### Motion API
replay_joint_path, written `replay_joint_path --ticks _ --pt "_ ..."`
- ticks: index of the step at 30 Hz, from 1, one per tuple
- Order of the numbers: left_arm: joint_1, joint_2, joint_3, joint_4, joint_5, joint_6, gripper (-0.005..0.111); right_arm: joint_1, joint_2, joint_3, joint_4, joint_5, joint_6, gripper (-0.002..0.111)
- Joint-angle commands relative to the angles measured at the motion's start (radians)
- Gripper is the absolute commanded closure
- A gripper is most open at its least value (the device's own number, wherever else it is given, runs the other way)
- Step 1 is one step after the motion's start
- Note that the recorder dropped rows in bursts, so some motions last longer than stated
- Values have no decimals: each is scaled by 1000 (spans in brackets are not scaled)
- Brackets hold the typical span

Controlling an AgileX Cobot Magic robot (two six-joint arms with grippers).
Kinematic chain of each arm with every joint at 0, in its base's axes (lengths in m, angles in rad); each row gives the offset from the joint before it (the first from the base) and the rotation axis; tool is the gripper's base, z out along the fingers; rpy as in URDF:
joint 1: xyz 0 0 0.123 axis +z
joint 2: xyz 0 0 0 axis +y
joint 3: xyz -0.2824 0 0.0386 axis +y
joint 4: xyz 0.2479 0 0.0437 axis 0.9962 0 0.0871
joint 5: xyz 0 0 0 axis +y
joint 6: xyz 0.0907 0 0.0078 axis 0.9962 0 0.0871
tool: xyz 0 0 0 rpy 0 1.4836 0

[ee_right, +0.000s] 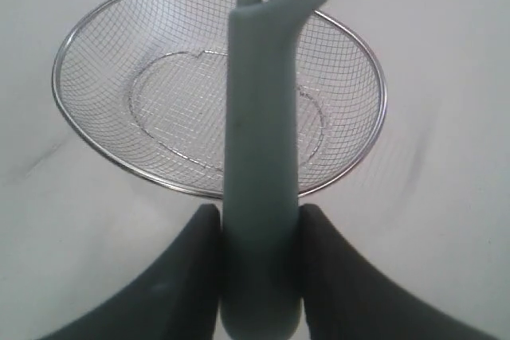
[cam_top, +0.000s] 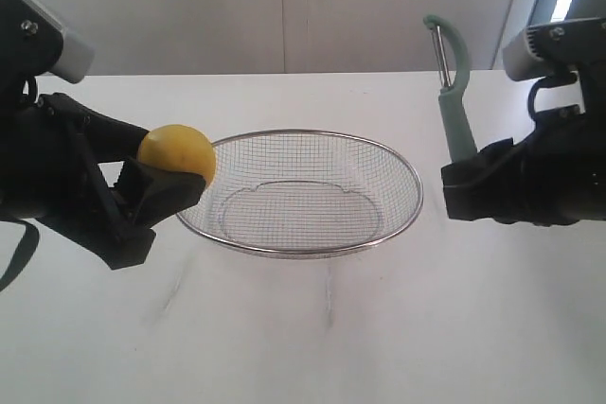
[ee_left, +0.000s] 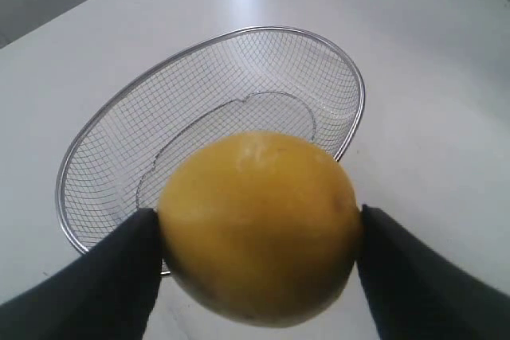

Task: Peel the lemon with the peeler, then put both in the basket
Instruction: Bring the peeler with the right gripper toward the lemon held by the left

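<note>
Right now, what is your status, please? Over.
Left gripper: jaws shut on lemon, near basket rim. Right gripper: jaws shut on peeler, blade up. Basket empty, path clear.

From the exterior camera we look low across the white tabletop (cam_top: pixel 379 328) toward the pale grey wall (cam_top: pixel 284 7), while our two wrist cameras peer down closely from opposite sides at the shallow oval silver wire-mesh basket (cam_top: pixel 303 131), shared by all three.
</note>
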Motion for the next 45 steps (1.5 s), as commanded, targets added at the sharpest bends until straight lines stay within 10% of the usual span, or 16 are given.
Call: replay_joint_path --ticks 1,30,45 --pt "-4 -12 2 -11 -20 -1 107 0 80 -3 5 -43 -10 108" --pt "-4 -12 2 -11 -29 -3 107 118 256 -26 436 18 -457 108" --pt "-4 -12 2 -11 -40 -5 107 120 448 -45 914 325 -868 108"
